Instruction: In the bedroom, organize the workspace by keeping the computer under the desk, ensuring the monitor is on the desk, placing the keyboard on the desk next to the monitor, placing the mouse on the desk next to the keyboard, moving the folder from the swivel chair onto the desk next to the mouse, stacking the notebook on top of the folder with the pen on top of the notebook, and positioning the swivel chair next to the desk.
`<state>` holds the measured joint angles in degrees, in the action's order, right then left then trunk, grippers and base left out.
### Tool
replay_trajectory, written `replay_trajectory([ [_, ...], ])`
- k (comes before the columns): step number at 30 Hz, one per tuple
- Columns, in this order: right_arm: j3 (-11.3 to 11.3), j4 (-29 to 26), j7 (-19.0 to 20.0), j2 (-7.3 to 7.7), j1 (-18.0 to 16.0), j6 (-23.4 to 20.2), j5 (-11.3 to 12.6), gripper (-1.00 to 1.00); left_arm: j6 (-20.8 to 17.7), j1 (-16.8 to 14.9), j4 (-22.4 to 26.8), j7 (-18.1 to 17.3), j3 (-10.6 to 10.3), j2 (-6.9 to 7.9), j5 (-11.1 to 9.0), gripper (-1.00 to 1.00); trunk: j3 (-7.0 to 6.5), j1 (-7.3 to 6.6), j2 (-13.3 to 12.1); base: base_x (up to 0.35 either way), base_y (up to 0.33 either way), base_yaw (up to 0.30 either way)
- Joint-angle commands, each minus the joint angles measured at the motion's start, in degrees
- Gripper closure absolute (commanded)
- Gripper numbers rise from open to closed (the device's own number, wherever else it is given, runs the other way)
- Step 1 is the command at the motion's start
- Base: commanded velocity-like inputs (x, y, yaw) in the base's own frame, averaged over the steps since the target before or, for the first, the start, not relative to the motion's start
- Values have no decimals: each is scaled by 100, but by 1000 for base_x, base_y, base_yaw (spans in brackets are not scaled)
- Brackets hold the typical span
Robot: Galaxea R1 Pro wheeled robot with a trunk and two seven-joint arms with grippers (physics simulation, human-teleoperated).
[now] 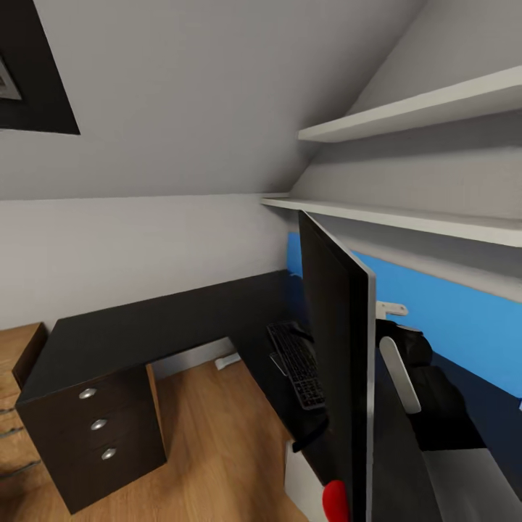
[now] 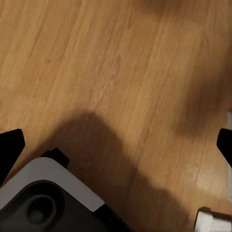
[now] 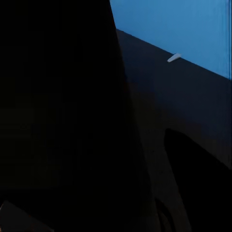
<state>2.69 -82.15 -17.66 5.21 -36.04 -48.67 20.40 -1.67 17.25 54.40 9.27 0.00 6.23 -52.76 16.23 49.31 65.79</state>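
Head view: a large flat black monitor [image 1: 335,362] w/ a thin silver edge is standing edge-on over the dark L-shaped desk [image 1: 145,326], near the desk's right-hand stretch along the blue wall panel [image 1: 464,319]. A black keyboard [image 1: 297,362] is lying on the desktop just beside the monitor's screen side, close to the desk's front edge. Behind the monitor a black-and-white robot arm [image 1: 413,377] is reaching in; whether its pincer is touching the monitor can't be told, and the jaws are hidden there. The desk's left end is carrying a dark drawer unit [image 1: 98,435] w/ three round silver knobs, standing on the light wood-plank floor [image 1: 217,435]. Two white wall shelves [image 1: 406,116] are running above the blue panel. Left wrist view: the left gripper [image 2: 116,140] is hanging over the floor w/ its two dark fingertips [image 2: 9,147] spread wide apart, holding nothing; the robot's grey-and-black base [image 2: 48,203] is showing below it. Right wrist view: the monitor's black back [image 3: 58,116] is blocking most of the frame, the desk surface and blue panel showing beside it; right pincer's opening can't be told.
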Motion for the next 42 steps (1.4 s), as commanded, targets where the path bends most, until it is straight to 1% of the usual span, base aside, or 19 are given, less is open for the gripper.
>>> replay_trajectory([
  [1,12,-7,-55,6,-7,-1,60,100,-16,4,18,28,0,1,-41,-100,5,-2,6,-247,-230,7],
  [5,13,-4,-54,6,-2,5,60,100,34,2,18,7,-3,1,-39,-100,5,-2,6,-79,-158,2],
  [9,13,26,-40,6,-4,25,81,100,42,1,18,20,-8,1,-33,-100,5,-2,6,-5,-314,114],
  [24,13,52,-18,6,-7,50,87,100,15,-1,18,26,-3,1,-33,-100,5,-2,6,-77,-335,211],
  [29,16,71,-14,6,0,65,70,100,17,-1,18,85,-1,-3,-32,-100,5,-2,6,-8,-337,207],
  [31,42,140,62,11,-9,73,71,100,22,2,18,100,-6,-6,-32,-100,5,-2,6,-2,-341,241],
  [33,61,243,445,-16,-14,122,43,100,29,2,18,106,-7,-2,-32,-100,5,-2,6,-1,-342,252],
  [35,69,307,664,-35,-15,274,26,100,28,3,18,108,-9,-1,-32,-100,5,-2,6,0,-343,256],
  [37,71,412,782,-49,-16,504,17,100,30,3,18,109,-9,0,-32,-100,5,-2,6,0,-343,233],
  [42,69,612,902,-53,-17,813,12,100,32,0,18,110,-9,1,-32,-100,5,-2,6,0,-343,106],
])
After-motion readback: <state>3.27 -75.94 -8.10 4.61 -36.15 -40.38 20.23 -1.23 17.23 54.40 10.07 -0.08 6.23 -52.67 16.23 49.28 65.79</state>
